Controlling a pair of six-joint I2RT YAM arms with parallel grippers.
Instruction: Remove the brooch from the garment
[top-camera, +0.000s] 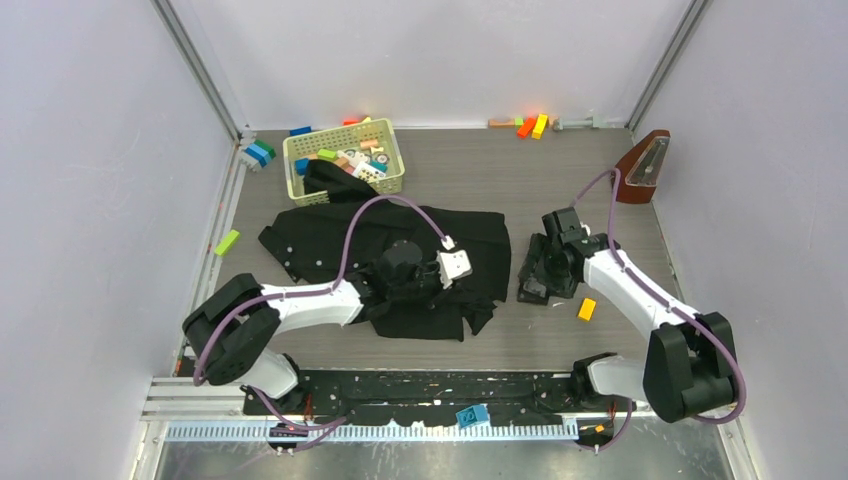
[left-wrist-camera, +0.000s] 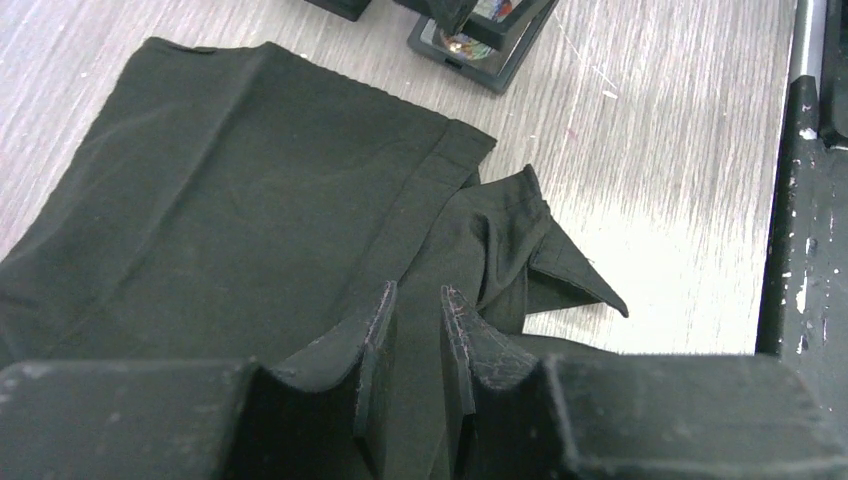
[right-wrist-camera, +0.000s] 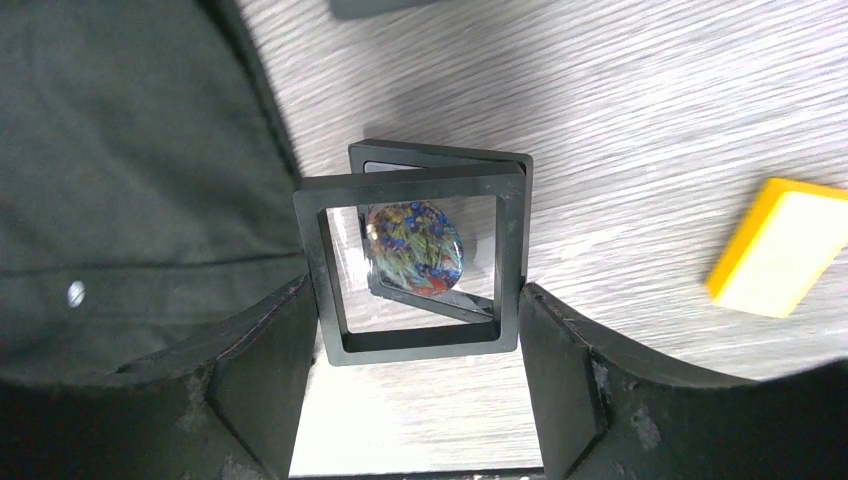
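On the table (top-camera: 600, 180), rumpled black garment (top-camera: 320, 245); right gripper (right-wrist-camera: 415, 292) clasps a frame (right-wrist-camera: 410, 187); left gripper (left-wrist-camera: 418, 300) state unclear.

Matt black cloth garment (right-wrist-camera: 120, 150), smooth black plastic frame (right-wrist-camera: 410, 188), wood-grain table (right-wrist-camera: 650, 100)

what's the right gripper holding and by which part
The right gripper clamps a square black frame across its two opposite side edges.
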